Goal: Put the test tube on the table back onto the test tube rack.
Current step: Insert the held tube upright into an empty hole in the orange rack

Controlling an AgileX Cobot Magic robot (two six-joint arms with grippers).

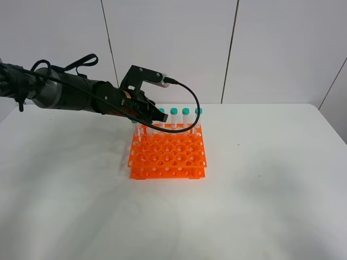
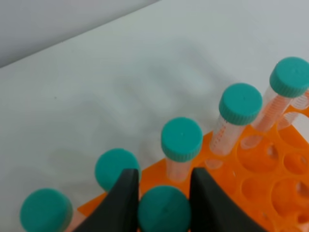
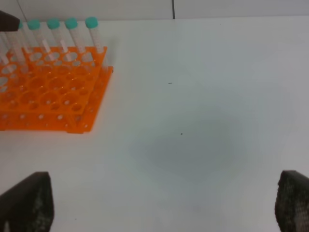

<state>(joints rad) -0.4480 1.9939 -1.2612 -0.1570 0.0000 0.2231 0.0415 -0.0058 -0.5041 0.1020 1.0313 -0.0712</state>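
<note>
Test tube (image 2: 164,210) pinched at its teal cap between left gripper (image 2: 161,205) fingers, over test tube rack's (image 1: 168,154) back row; right gripper (image 3: 164,203) fingers spread wide.

Right gripper (image 3: 164,205): two dark fingertips (image 3: 26,200) at opposite frame corners, spread wide, nothing between them. White table (image 3: 203,96) fills most of view, few tiny dark specks on it. Orange test tube rack (image 3: 53,92) well apart from gripper, two tiers, grid of round holes, most holes vacant. Row of teal-capped tubes (image 3: 72,31) upright along rack's far edge. Dark object (image 3: 7,20) at frame edge beside tube row, partly cut off.
</note>
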